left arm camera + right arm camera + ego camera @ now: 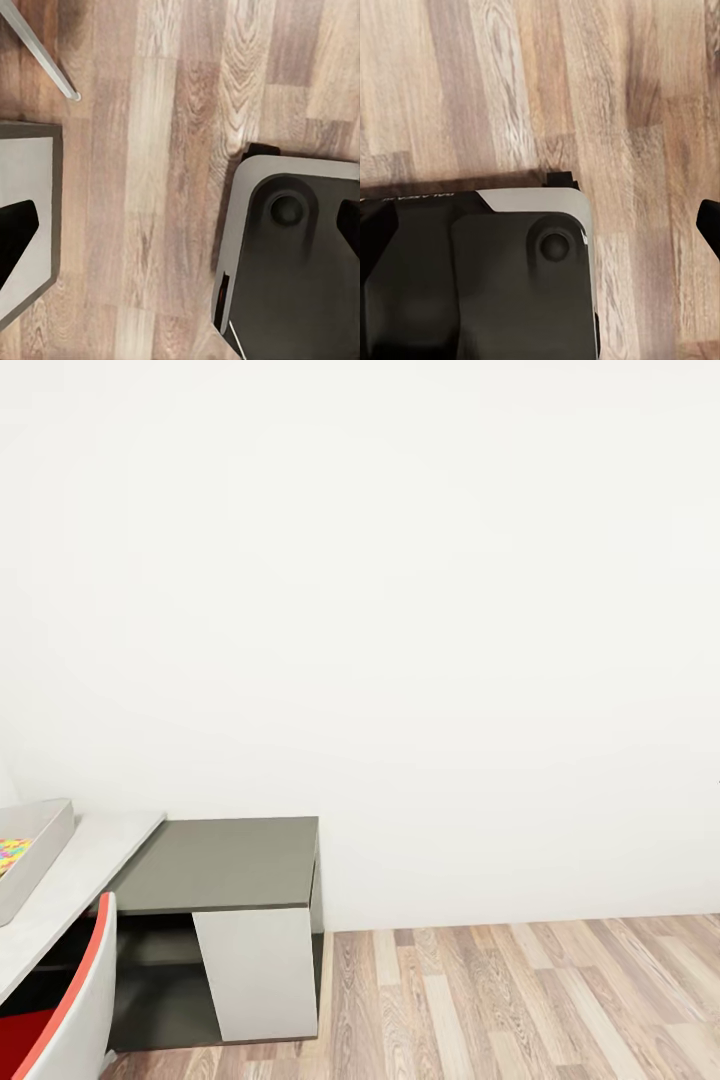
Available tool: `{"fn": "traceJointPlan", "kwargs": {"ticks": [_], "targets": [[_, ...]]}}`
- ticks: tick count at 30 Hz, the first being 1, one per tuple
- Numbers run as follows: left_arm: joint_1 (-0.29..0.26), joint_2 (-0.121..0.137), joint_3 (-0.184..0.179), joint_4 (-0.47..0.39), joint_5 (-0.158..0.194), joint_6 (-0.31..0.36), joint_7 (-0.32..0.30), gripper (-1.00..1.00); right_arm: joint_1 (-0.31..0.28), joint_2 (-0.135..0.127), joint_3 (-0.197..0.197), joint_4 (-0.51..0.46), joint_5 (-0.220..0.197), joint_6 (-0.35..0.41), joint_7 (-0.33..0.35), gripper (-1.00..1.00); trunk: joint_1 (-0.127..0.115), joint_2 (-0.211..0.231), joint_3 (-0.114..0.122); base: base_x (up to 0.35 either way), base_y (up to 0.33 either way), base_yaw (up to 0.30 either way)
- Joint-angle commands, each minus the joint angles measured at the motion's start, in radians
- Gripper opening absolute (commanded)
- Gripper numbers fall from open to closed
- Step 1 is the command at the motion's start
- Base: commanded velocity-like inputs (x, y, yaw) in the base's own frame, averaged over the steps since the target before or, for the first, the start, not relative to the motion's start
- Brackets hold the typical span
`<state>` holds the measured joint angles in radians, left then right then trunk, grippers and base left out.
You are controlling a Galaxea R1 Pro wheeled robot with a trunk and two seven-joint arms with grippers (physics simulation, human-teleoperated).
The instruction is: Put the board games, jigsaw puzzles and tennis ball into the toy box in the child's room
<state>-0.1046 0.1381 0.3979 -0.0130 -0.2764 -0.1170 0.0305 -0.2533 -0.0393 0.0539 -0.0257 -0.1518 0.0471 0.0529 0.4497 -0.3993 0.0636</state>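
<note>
In the head view the table (70, 880) shows at the left edge, its pale grey top running into a lower dark grey part (225, 863) that stands against the white wall (400, 610). On the pale top sits the toy box (40, 840), a light grey tray with flared sides, cut by the picture's edge. Inside it I see a patch of red, yellow, blue and green pieces — it looks like one of the jigsaw puzzles (12, 854), already lying in the tray. A red and white chair (70, 1010) stands in front of the table. Both wrist views look straight down at the wooden floor (547, 90) and at the robot's own dark base (487, 285). In each, only dark fingertips (16, 240) show at the picture's sides, far apart, so I judge both pairs of jaws to stand wide with nothing between them. The toy box and the puzzle are well apart from both grippers, which hang low over the floor beside the base. As a judgement, the puzzle board is thin, light and stiff, probably slippery on its flat face — it is better to take it by an edge, where the fingers can close over its thickness. The tray itself should stay where it is.
</note>
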Motion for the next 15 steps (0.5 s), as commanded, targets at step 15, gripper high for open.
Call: {"fn": "traceJointPlan", "kwargs": {"ticks": [15], "targets": [[0.017, -0.028, 0.008, 0.002, -0.009, -0.003, 0.003, 1.00, 0.001, -0.003, 0.005, 0.001, -0.010, 0.009, -0.002, 1.00, 0.000, -0.001, -0.001, 0.000, 0.000, 0.000]]}}
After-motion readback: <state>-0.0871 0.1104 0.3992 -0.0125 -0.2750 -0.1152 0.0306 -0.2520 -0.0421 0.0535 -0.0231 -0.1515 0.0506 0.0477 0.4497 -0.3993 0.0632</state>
